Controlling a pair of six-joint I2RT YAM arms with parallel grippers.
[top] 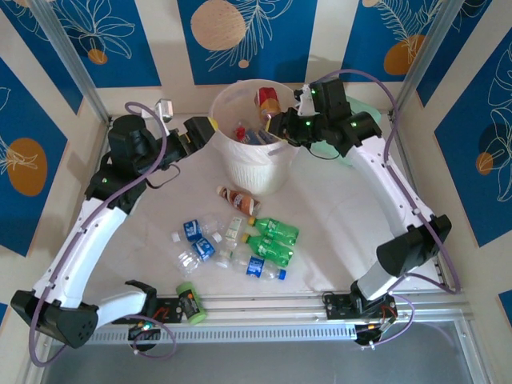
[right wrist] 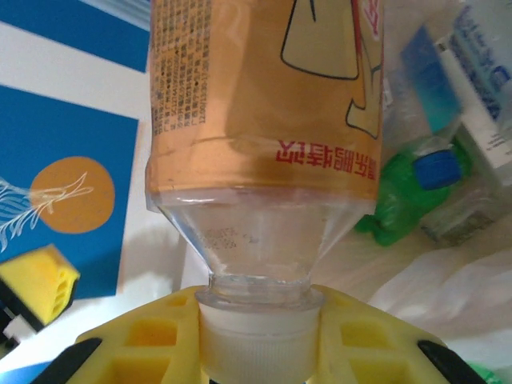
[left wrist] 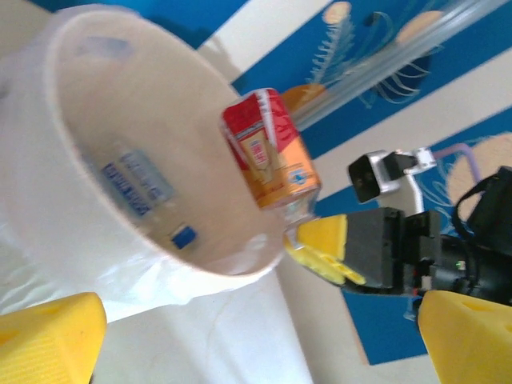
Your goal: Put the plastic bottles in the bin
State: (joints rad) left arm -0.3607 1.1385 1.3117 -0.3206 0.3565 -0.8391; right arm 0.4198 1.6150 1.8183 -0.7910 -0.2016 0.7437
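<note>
The left arm (top: 88,232) reaches up to the left side of the bin (top: 258,172), the left jaws spread wide and gripping nothing, just outside the rim. From the left wrist, the two yellow pads (left wrist: 50,336) sit at opposite lower corners with nothing held between them. Well in front of the bin, by that arm's base, a light-green can (top: 190,304) lies at the edge of the bench (top: 336,216).

Loose plastic bottles lie scattered on the bench in front of the bin. Clear ones with blue labels (top: 193,230) are to the front-left, and a brownish bottle (top: 238,198) lies nearest the bin's foot. Two green bottles (top: 274,230) with yellow caps lie side by side to the front-right.

Inside the bin, a clear blue-labelled bottle (left wrist: 132,182) rests against the inner wall. The right wrist view shows a green bottle (right wrist: 390,214) and a blue cap (right wrist: 438,168) down there too.

From the right of the bin, the right arm (top: 384,184) stretches over the rim, the right jaws clamped shut on the white cap (right wrist: 252,344) of an orange-labelled bottle (top: 268,102) — held tilted above the bin's opening, on its far-right side, clear of the bottles below.
</note>
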